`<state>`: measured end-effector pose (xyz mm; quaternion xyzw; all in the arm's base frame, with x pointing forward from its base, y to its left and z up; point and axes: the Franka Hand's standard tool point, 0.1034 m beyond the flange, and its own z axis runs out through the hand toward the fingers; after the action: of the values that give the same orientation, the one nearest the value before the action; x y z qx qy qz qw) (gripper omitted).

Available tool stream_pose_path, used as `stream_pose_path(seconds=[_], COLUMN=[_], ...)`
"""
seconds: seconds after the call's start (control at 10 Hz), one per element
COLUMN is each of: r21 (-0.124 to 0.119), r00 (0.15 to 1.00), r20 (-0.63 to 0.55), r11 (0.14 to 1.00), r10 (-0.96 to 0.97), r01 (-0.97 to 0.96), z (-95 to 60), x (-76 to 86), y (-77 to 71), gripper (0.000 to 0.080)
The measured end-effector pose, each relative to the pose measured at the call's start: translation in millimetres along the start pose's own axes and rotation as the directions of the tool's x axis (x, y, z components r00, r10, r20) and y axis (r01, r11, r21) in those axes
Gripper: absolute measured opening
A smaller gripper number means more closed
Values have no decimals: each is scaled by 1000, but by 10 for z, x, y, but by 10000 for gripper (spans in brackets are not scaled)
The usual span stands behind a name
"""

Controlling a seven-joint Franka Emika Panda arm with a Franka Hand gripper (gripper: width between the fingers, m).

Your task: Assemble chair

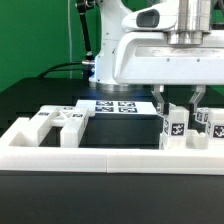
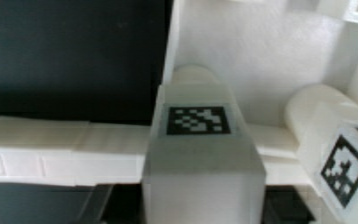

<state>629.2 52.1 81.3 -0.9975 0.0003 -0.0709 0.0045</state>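
My gripper (image 1: 178, 108) hangs at the exterior view's right, its two fingers straddling an upright white chair part (image 1: 172, 124) that carries a black marker tag. In the wrist view the same part (image 2: 202, 150) fills the gap of the gripper (image 2: 206, 212), and the dark fingers (image 2: 119, 200) press against both of its sides. The gripper is shut on this part. The part's lower end stands at the white fence wall (image 1: 100, 155). A second tagged white part (image 1: 208, 122) stands just beside it, and it also shows in the wrist view (image 2: 341, 150).
Several tagged white chair parts (image 1: 58, 122) lie at the exterior view's left inside the white fence. The marker board (image 1: 115, 105) lies on the black table (image 1: 40, 95) behind them, in front of the robot's base (image 1: 120, 60).
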Motion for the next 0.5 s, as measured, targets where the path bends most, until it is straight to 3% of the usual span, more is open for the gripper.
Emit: stream_pose_path(seconds=[0.5], r21=[-8], r00=[948], r20=[23], r11=[948], r10=[317], r01=[-317], z=[-7], x=[-47], y=[27], gripper=[291])
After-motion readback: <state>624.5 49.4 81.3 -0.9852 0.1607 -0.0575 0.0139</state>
